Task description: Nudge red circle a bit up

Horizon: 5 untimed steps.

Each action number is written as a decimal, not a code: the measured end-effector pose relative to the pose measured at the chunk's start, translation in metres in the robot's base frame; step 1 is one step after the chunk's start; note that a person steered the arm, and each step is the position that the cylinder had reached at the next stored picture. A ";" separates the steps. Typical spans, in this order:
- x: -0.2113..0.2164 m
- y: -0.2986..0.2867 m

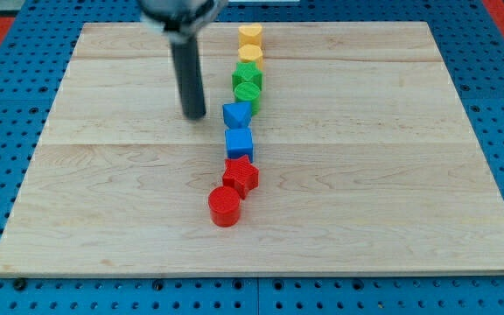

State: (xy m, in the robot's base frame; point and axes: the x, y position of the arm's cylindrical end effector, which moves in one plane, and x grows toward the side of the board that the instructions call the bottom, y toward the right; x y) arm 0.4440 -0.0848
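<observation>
Camera view showed my tip [194, 115] down on the wooden counter [392, 175], just left of the blue triangle-like block [236, 114] and well above-left of the red circle [224, 207]. No gripper on this arm, only the dark rod [188, 79], so nothing spread or pinched. Blocks ran in a curving line from the view's top down: two yellow blocks [250, 45], exact shapes unclear, two green blocks [247, 83], the blue triangle-like block, blue cube [239, 142], red star [241, 175], then the red circle lowest, touching the star's lower left side. Tip touched no block as far as I could tell.
</observation>
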 end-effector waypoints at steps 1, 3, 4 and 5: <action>0.094 0.000; 0.109 0.008; 0.127 0.018; 0.148 0.055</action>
State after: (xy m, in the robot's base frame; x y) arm 0.5915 -0.0294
